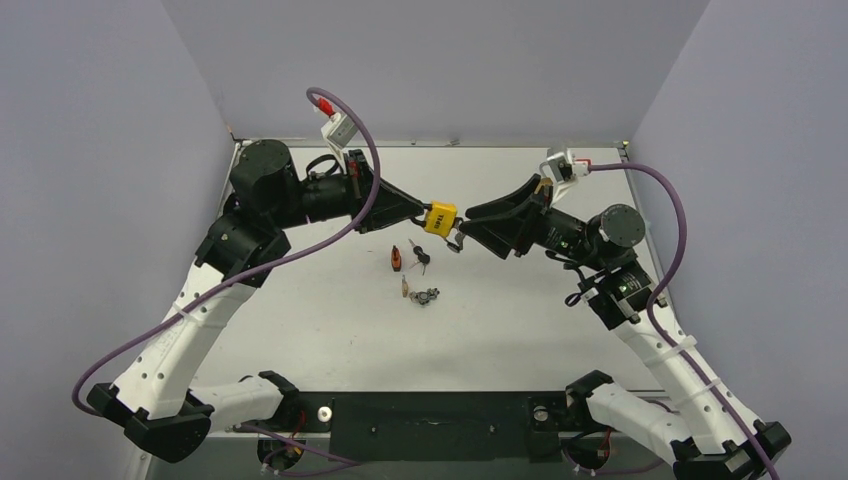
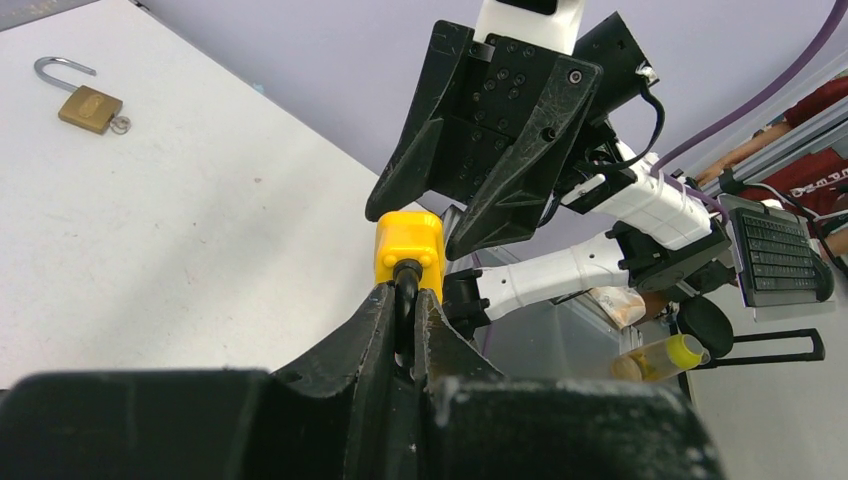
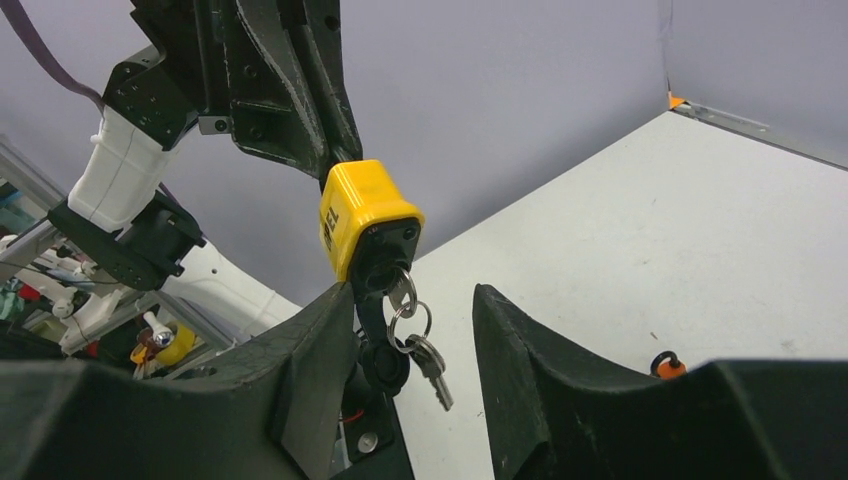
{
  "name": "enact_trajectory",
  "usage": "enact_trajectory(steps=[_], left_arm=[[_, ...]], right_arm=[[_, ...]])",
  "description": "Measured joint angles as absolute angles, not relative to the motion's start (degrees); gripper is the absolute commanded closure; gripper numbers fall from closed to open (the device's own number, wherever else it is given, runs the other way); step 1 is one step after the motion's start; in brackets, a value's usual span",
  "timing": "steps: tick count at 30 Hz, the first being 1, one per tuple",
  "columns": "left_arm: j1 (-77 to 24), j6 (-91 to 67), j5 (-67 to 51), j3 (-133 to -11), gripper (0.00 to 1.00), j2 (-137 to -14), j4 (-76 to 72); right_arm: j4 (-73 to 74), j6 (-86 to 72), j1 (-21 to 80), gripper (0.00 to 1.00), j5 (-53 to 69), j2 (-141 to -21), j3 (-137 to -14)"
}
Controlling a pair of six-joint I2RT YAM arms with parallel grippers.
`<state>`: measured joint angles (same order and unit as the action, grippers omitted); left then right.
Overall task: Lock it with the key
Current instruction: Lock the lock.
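Observation:
A yellow padlock [image 1: 440,217] hangs in the air between the two arms, above the middle of the table. My left gripper [image 2: 404,295] is shut on its black shackle [image 2: 406,283], with the yellow body [image 2: 408,245] just past the fingertips. A key [image 3: 402,290] sits in the keyhole on the lock's underside [image 3: 385,240]. From it hang a ring [image 3: 408,322] and a second key [image 3: 432,365]. My right gripper [image 3: 415,295] is open around these; its left finger [image 3: 320,330] is close beside them and its right finger [image 3: 510,330] stands well apart.
A brass padlock [image 2: 88,105] with its shackle open lies on the white table [image 1: 560,330]. Below the held lock lie an orange lock [image 1: 397,258], loose keys [image 1: 420,255] and the brass padlock [image 1: 425,295]. Grey walls enclose the table.

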<state>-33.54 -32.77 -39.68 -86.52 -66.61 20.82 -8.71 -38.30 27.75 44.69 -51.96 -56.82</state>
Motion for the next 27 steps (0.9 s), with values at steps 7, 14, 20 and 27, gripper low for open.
enact_trajectory(steps=[7, 14, 20, 27], left_arm=[[-33.5, -33.8, -39.7, -86.5, 1.00, -67.2, 20.8], [-33.5, -34.1, -39.7, -86.6, 1.00, -67.7, 20.8], [-33.0, -34.0, -39.7, -87.2, 1.00, -68.0, 20.8], [-30.3, -34.1, -41.9, -87.2, 1.00, -68.1, 21.4]], right_arm=[[-9.5, -37.6, 29.0, 0.66, 45.0, -53.0, -56.8], [-7.3, -35.6, 29.8, 0.85, 45.0, -53.7, -56.8], [-6.0, -34.5, 29.8, 1.00, 44.6, -53.7, -56.8], [-6.1, -33.6, 29.8, 1.00, 44.2, -53.5, -56.2]])
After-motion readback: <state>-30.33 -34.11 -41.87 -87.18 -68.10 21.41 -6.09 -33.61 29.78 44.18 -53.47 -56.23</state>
